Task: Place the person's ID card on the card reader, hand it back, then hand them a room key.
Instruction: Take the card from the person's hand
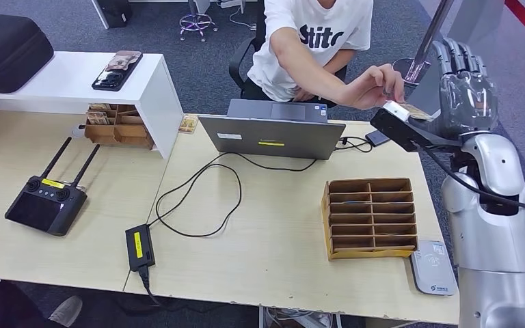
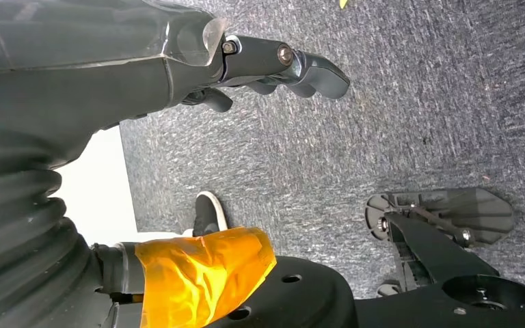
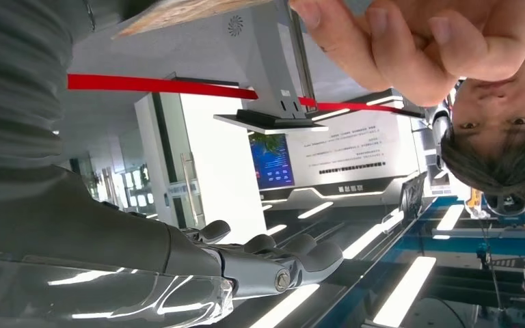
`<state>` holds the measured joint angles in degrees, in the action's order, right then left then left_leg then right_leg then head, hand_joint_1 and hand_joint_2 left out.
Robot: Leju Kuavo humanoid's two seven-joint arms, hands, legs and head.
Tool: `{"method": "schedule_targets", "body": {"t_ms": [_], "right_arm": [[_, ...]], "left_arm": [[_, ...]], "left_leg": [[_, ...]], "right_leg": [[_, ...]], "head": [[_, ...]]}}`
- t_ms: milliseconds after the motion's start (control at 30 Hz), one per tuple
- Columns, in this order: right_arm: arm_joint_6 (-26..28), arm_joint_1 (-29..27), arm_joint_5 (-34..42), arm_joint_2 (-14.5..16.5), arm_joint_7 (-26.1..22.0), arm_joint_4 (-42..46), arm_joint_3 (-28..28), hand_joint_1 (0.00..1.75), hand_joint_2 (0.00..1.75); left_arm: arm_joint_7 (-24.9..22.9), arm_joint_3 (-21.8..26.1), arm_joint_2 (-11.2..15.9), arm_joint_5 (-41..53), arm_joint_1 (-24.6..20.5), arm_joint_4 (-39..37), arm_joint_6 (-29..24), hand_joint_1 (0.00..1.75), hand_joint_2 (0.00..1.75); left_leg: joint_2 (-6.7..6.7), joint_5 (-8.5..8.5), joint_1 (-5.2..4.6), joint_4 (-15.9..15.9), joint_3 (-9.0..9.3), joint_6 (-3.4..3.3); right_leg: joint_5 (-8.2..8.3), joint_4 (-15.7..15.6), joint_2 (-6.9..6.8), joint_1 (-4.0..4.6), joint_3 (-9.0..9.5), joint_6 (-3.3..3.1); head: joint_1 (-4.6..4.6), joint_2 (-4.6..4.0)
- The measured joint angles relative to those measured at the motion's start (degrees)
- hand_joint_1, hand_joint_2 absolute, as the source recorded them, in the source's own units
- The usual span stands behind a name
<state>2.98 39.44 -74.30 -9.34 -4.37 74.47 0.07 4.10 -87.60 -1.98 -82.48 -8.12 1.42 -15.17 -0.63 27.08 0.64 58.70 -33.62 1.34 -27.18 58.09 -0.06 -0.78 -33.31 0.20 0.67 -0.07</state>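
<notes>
One thin tan ID card point(image 1: 410, 109) passes between a seated person's hand point(image 1: 376, 85) and the robot's raised silver right hand point(image 1: 466, 89), fingers spread to receive it; the flat white card reader point(image 1: 432, 268) waits on the pale wooden tabletop point(image 1: 273, 239). The left hand point(image 2: 273, 65) hangs empty, loosely curled.

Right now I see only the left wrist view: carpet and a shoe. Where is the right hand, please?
Observer: The right hand is raised near the far right corner of the table, meeting the person's hand.
Operator: Is the ID card there?
Observer: Yes, a tan card sits between the two hands; I cannot tell whether the right hand grips it.
Operator: And the reader?
Observer: The card reader lies at the table's near right corner, with nothing on it.
</notes>
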Motion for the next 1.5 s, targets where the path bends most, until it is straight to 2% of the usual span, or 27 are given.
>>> {"method": "schedule_targets", "body": {"t_ms": [133, 900, 1500], "right_arm": [[0.3, 0.0, -0.1, 0.3, -0.4, -0.3, -0.1, 1.75, 1.75], [0.9, -2.2, 4.3, 3.0, -4.6, 3.8, -0.8, 1.75, 1.75], [1.0, -2.6, 5.7, 3.4, -4.4, 4.2, -2.4, 1.75, 1.75]], "left_arm": [[-0.2, 0.0, 0.0, 0.1, 0.0, 0.0, 0.0, 0.0, 1.75], [-0.5, 0.0, 0.0, 0.4, 0.0, 0.0, -0.1, 0.0, 1.75], [-0.5, 0.0, 0.1, 0.4, 0.0, 0.0, -0.1, 0.0, 1.75]], "left_leg": [[0.0, 0.0, 0.0, 0.0, 0.0, 0.0], [0.0, 0.0, -0.01, 0.0, -0.01, 0.0], [0.0, 0.0, 0.0, 0.0, -0.01, 0.0]], "right_leg": [[0.0, 0.0, 0.0, 0.0, 0.0, 0.0], [0.0, 0.0, 0.02, 0.0, -0.04, 0.0], [0.0, 0.0, 0.0, 0.0, -0.05, 0.0]], "head": [[0.01, 0.0], [-0.01, 0.0], [0.0, 0.0]]}}
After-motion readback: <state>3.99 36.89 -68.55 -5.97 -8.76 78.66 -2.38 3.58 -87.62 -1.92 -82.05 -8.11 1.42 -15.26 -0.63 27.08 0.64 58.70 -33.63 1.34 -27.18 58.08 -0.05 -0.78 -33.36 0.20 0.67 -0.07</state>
